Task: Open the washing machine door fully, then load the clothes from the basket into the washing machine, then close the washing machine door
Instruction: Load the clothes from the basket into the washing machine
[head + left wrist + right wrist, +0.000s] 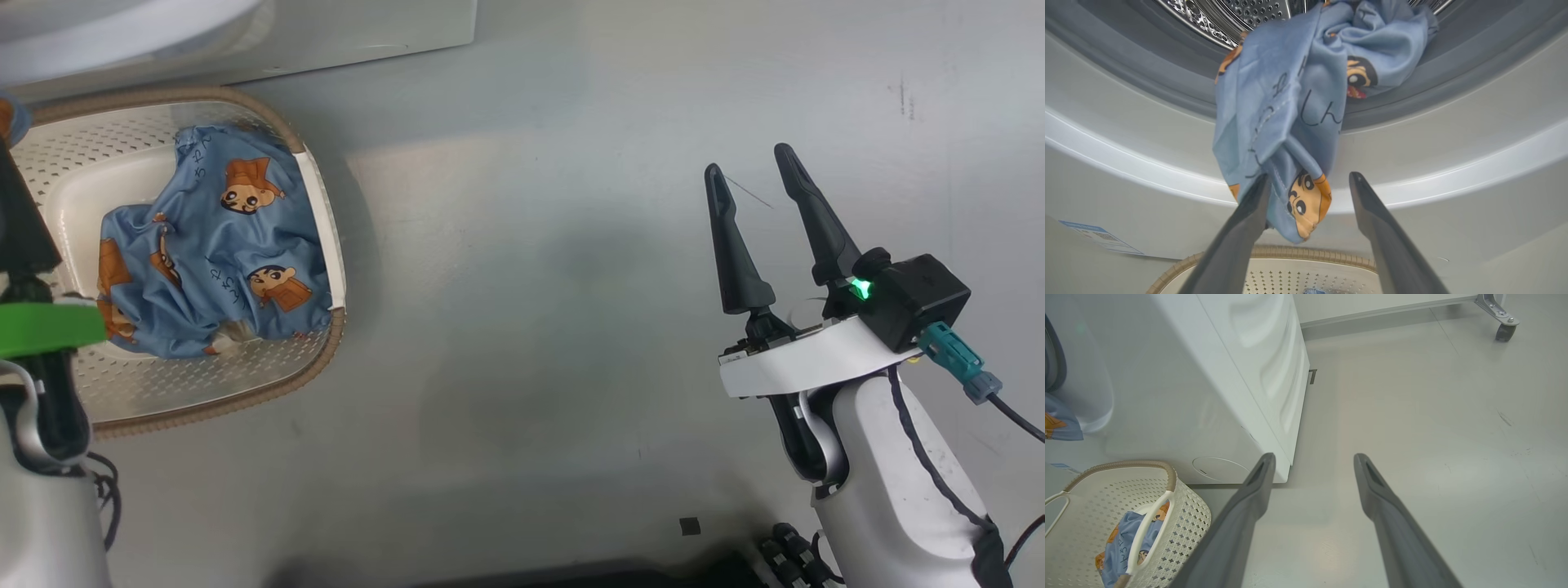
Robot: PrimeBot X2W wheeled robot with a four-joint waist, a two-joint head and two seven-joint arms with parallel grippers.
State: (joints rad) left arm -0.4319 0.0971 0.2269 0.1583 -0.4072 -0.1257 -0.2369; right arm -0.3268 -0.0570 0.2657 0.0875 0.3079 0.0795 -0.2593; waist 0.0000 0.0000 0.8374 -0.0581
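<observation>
The washing machine point(1453, 122) has its opening uncovered, showing the steel drum point(1241, 12) and grey seal point(1147, 81); the washing machine door is out of view. One piece of the clothes point(1282, 106), light blue with cartoon faces, hangs out of the drum over the seal and front rim. My left gripper point(1310, 176) is open at its lower end, the left finger against the fabric. More clothes point(212, 253) lie in the cream basket point(245, 102) on the floor. My right gripper point(751, 171) is open with nothing in it, over bare floor to the right of the basket.
The right wrist view has the washing machine's white side point(1274, 367), the basket point(1188, 522) in front of it, and grey floor point(1433, 437) to the right. A wheeled frame leg point(1504, 330) stands far off. A blue label point(1098, 237) sits low on the washer front.
</observation>
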